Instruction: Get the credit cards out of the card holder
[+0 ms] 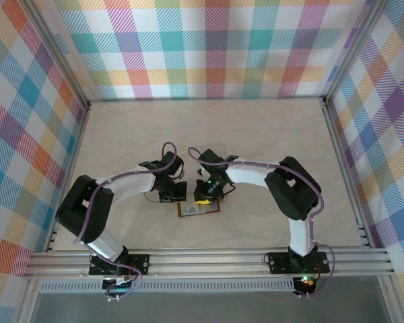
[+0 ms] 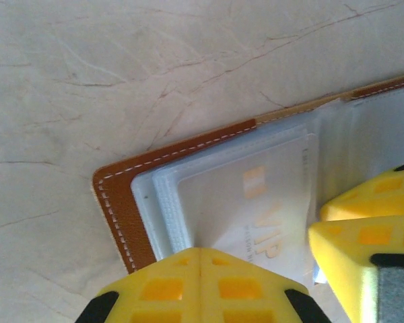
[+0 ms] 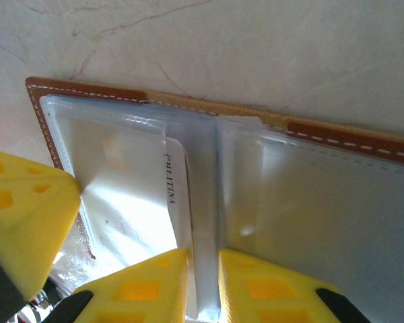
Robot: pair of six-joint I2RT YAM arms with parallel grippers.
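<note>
2 grippers crowd the open card holder (image 1: 198,209), which lies flat on the table (image 1: 269,141) between the arms, with its brown cover down and its clear sleeves (image 3: 323,202) facing up.

The left gripper (image 2: 200,252) has its fingers pressed together with nothing between them. Its tips are set on the outer sleeve page, near the stitched brown edge. I judge this to be a pin: weight on that half should stop the light wallet from sliding or lifting while the other arm pulls.

The right gripper (image 3: 202,256) works at the fold. Its 2 fingers stand narrowly apart, on either side of a pale strip that runs down between the sleeve pages. I cannot tell whether that strip is a card edge or only sleeve plastic, nor whether it is truly clamped.

Of the credit cards (image 2: 256,202), 1 whitish one with orange VIP lettering sits inside the sleeve on the pinned half. The right wrist view shows a lettered card edge just beside the fold, close to the right gripper's fingers. Every card I can make out is inside plastic, so the removal looks not yet done. The likely snag is pinching sleeve along with card, which would drag the whole holder.
</note>
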